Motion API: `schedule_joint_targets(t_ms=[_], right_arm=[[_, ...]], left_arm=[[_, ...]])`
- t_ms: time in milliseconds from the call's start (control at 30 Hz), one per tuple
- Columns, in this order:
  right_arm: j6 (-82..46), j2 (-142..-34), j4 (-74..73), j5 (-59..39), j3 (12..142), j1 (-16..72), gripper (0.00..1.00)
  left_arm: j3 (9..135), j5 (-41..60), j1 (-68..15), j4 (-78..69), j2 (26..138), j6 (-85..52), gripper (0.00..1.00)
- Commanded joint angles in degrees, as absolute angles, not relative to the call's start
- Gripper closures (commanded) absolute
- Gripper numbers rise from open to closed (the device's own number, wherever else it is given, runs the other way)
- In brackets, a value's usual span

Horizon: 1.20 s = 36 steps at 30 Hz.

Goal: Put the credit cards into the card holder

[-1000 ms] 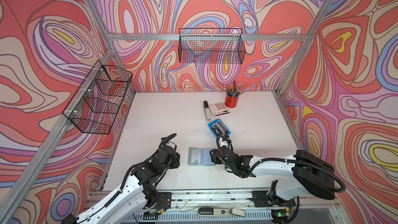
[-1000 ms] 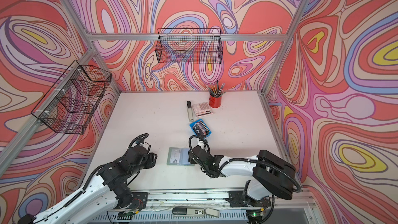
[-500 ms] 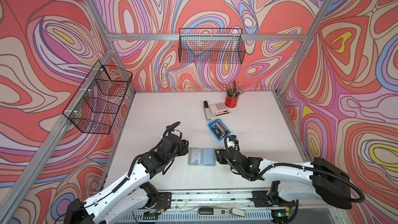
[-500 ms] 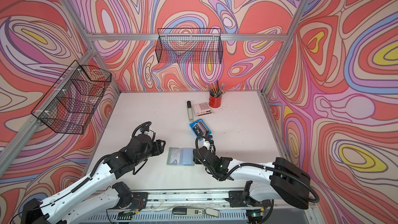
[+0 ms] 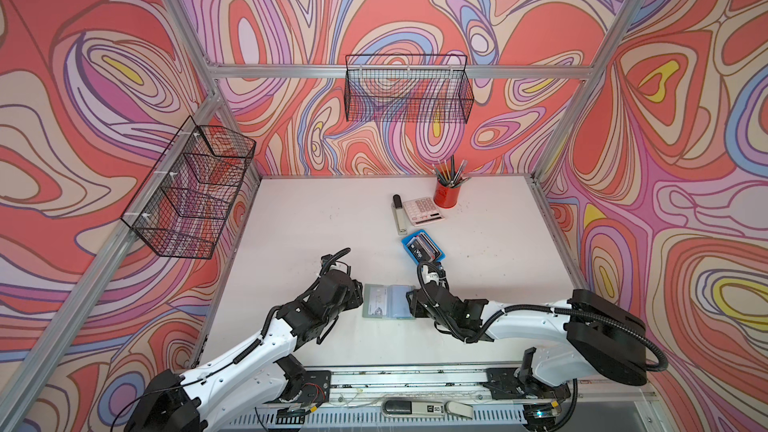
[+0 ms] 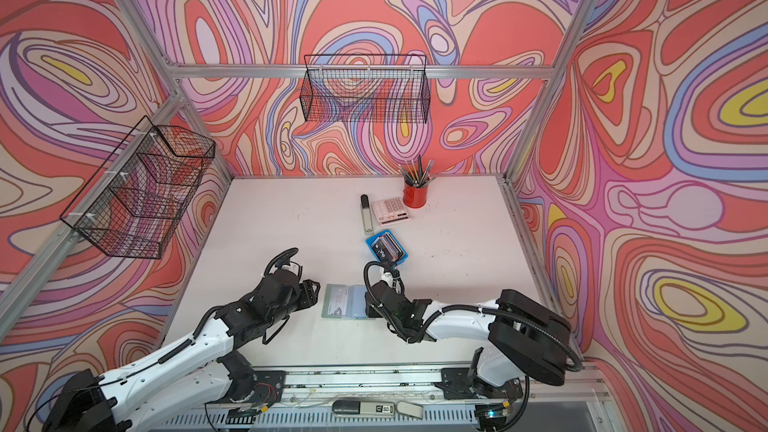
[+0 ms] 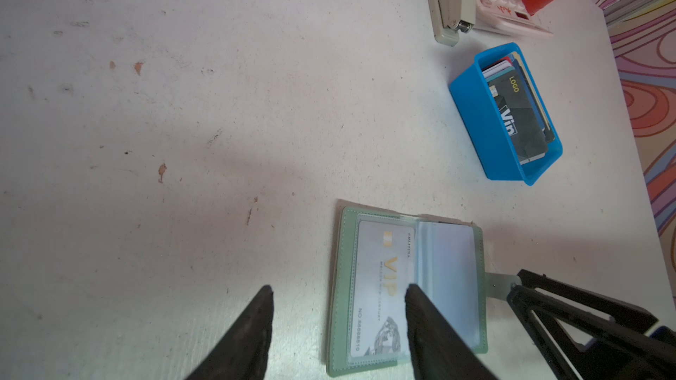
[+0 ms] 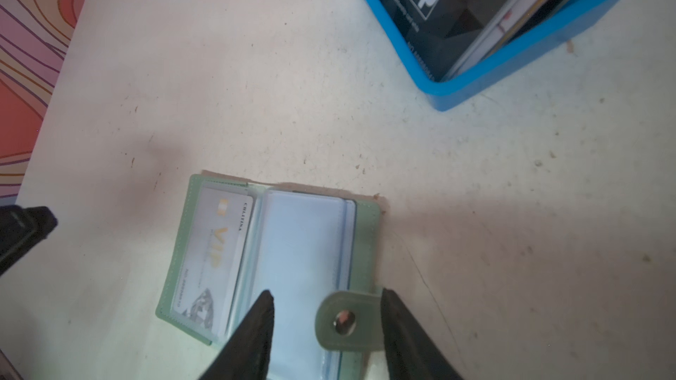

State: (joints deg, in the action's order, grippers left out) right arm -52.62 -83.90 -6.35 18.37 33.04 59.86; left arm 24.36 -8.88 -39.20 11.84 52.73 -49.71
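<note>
A robot test cell in a lab: an aluminium frame (image 5: 399, 71) carries walls (image 5: 83, 76) printed with swirling colours, and two white robot arms (image 5: 257, 347) sit on a rail (image 5: 415, 378) at a scuffed white tabletop (image 5: 311, 218). Beyond the right gripper (image 8: 326, 293) stand office props: stapler (image 5: 398, 214), calculator (image 5: 424, 210), red pencil cup (image 5: 448, 195).

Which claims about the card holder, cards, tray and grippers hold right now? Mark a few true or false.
The card holder lies open on the table. True.
A pale VIP card sits in one of its sleeves. True.
The blue tray is empty. False: it holds several cards, a dark one in front.
The right gripper holds a card. False: its jaws are open either side of the holder's snap tab, with no card.
The left gripper is open. True.
</note>
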Motion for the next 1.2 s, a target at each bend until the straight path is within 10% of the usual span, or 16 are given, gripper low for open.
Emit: schedule_joint_targets(t_ms=[0, 367, 1167], right_arm=[[-52.55, -85.54, -6.55, 18.25, 34.69, 59.98, 0.51], [-54.21, -79.09, 3.15, 30.49, 38.31, 69.02, 0.52], [-56.02, -92.41, -2.35, 23.57, 39.44, 65.71, 0.44]], left_arm=[[23.77, -7.68, -38.67, 9.34, 54.69, -51.87, 0.41], [24.74, -2.36, -38.50, 5.56, 65.66, -54.42, 0.45], [25.77, 3.87, -38.42, 3.43, 71.07, -55.58, 0.43]])
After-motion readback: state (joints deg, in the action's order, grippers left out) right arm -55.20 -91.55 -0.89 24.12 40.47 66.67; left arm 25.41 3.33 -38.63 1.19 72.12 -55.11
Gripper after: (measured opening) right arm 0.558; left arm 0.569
